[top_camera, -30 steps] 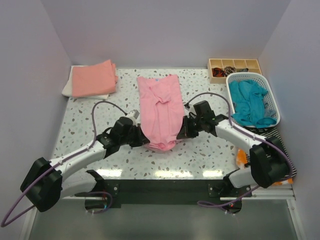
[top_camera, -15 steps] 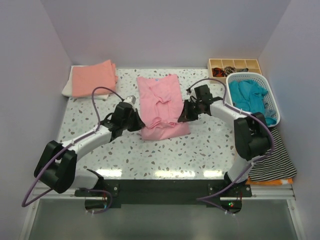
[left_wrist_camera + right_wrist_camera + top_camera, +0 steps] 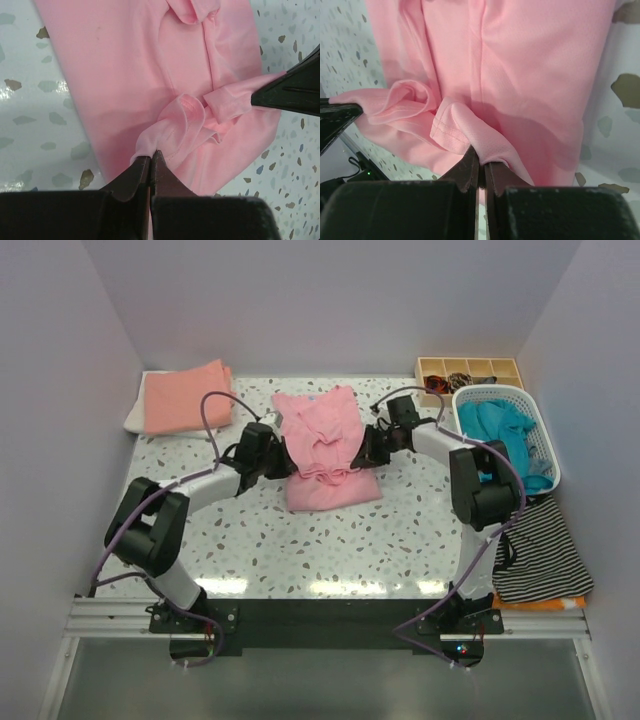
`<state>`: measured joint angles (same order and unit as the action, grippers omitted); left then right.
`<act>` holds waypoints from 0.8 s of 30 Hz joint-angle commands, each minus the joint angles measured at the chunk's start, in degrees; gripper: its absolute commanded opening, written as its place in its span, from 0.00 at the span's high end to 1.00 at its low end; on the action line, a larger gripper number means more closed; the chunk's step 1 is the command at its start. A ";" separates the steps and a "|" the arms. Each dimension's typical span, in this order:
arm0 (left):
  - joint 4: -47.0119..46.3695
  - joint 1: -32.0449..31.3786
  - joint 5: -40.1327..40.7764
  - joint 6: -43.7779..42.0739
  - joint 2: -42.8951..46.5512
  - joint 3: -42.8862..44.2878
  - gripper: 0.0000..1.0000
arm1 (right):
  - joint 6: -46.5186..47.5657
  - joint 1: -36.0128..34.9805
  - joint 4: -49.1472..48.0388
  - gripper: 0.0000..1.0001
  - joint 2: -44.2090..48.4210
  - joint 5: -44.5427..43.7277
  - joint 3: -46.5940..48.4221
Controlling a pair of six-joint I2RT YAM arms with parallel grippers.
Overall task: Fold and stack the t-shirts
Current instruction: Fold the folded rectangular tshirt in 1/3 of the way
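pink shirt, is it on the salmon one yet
No, the pink shirt lies in the middle, clear of the salmon shirt at far left.

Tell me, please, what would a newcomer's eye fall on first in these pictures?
The pink tee at mid-table stands out, bunched where the left gripper and right gripper each pinch its hem from either side. A folded salmon tee lies in the far left corner. A teal tee fills the white basket at the right.
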<state>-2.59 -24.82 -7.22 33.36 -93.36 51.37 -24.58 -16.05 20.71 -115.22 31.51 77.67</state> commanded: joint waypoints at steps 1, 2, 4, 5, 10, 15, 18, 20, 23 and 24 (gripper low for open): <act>-5.84 1.44 -2.18 -2.86 -2.96 4.26 1.00 | -0.47 0.93 -1.20 0.94 -1.05 2.94 5.12; -5.93 1.61 -2.18 -2.87 -4.18 4.78 1.00 | -0.73 0.94 -1.20 0.81 -1.32 2.95 6.17; -5.68 2.49 -2.01 -3.21 -5.51 5.57 1.00 | -1.17 1.29 -1.55 0.60 -1.50 2.16 6.70; -4.80 3.02 -1.40 -3.39 -6.56 6.36 0.94 | -1.52 1.55 -2.07 0.54 -1.24 1.63 7.23; -6.55 8.38 -0.68 -3.92 -6.22 5.31 0.45 | 1.71 2.17 -1.90 0.43 3.85 -8.11 7.06; -3.57 9.53 -1.12 -6.99 -4.38 9.62 0.35 | 3.31 2.08 -1.81 0.40 8.60 -7.52 5.66; -3.82 9.44 -6.89 -6.74 -2.45 10.15 0.35 | 2.43 1.99 -1.81 0.40 9.92 -4.98 3.37; -4.96 8.91 -10.77 -5.33 -0.78 8.67 0.35 | 2.17 1.82 -1.03 0.40 9.84 -3.65 2.40; -5.67 7.51 -17.02 -3.49 0.72 7.08 0.36 | 2.52 0.85 0.47 0.40 9.22 -0.66 2.14; -5.41 7.24 -19.30 -2.26 0.99 6.72 0.37 | 2.52 -0.20 1.08 0.40 8.96 -0.66 2.31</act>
<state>-5.34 -15.88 -16.36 29.02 -96.14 58.98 -23.00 -14.17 19.75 -106.30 27.16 81.08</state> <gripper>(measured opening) 0.645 0.597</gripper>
